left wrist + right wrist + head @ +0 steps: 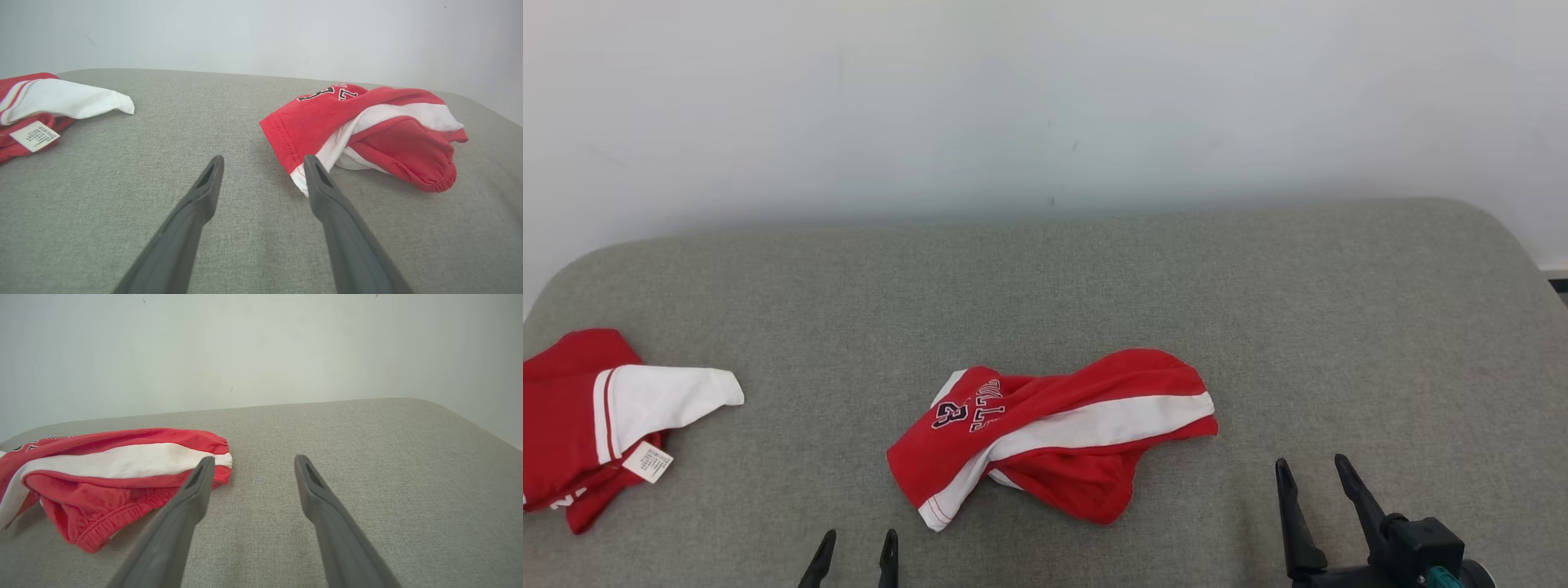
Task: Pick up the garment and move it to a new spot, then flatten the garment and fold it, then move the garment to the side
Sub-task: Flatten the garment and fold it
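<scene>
A crumpled red garment (1054, 433) with a white stripe and dark lettering lies in the middle of the grey padded surface; in the left wrist view the garment (367, 126) sits ahead and to the right, and in the right wrist view the garment (110, 477) lies to the left. My left gripper (856, 543) is open at the bottom edge, just short of the garment's near left corner, holding nothing. My right gripper (1311, 472) is open too, to the right of the garment and apart from it. The left gripper (263, 161) and right gripper (252, 461) both hover over bare fabric.
A second red and white garment (596, 416) with a paper tag lies at the left edge of the surface (1094, 286); in the left wrist view that garment (53, 102) is at the far left. A pale wall (1045, 98) stands behind. The surface's rounded right corner is at the far back, well away from the right arm.
</scene>
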